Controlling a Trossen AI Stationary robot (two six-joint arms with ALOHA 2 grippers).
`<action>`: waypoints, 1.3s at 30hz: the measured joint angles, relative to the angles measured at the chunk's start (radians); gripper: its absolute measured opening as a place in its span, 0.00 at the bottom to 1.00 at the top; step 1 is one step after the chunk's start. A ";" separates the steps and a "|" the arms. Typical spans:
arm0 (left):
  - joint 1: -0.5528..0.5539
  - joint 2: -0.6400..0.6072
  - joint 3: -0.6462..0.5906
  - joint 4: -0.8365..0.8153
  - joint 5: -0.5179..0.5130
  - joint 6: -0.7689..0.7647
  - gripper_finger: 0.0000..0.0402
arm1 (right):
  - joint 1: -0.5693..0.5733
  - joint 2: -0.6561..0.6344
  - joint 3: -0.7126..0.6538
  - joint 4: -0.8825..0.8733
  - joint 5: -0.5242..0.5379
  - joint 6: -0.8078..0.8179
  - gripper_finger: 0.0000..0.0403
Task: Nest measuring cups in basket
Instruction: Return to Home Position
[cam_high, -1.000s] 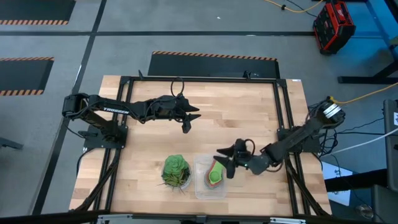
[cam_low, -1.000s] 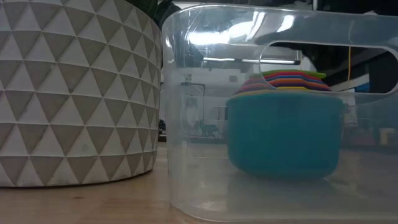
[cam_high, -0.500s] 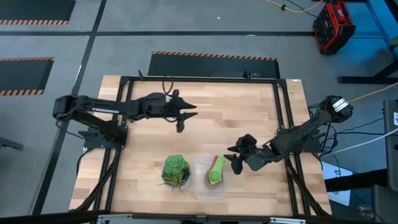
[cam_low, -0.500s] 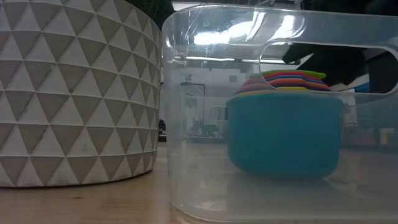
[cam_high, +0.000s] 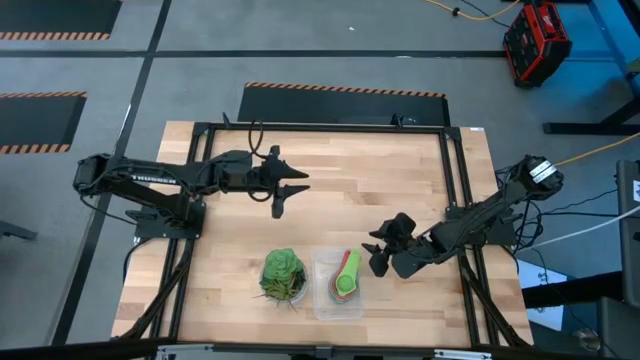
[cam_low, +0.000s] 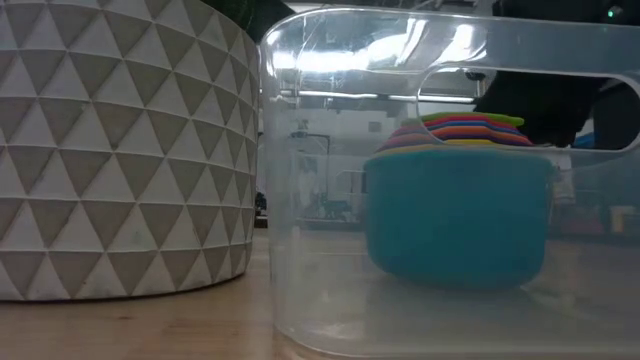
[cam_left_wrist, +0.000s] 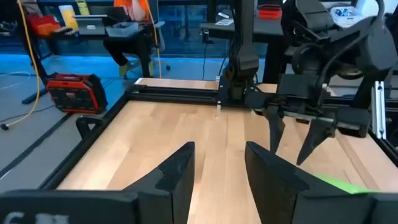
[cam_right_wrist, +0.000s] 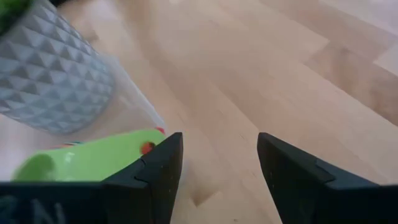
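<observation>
High view: the measuring cups (cam_high: 346, 275) sit nested inside the basket (cam_high: 320, 300). My right gripper (cam_high: 375, 250) hangs just beside it, and my left gripper (cam_high: 290, 195) is well apart.
Low view: the stack rests on the basket floor; I cannot confirm the count of cups.
Wrist views: both finger pairs are spread and empty.
Nesting looks complete; lining up the handles remains.

White lettering ran along the left arm (cam_high: 150, 180) in the high view, seemingly the brand TROSSEN. Nothing else could be read with any certainty.
</observation>
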 joint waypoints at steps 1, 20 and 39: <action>0.000 0.000 0.000 -0.001 0.000 0.000 0.34 | 0.000 0.009 0.000 -0.002 -0.001 0.002 0.53; -0.001 0.001 0.000 0.000 0.000 -0.002 0.34 | 0.000 0.099 0.000 0.090 -0.088 0.028 0.53; -0.002 -0.005 0.000 0.027 0.000 0.000 0.34 | -0.028 -0.021 0.000 0.084 -0.035 -0.097 0.53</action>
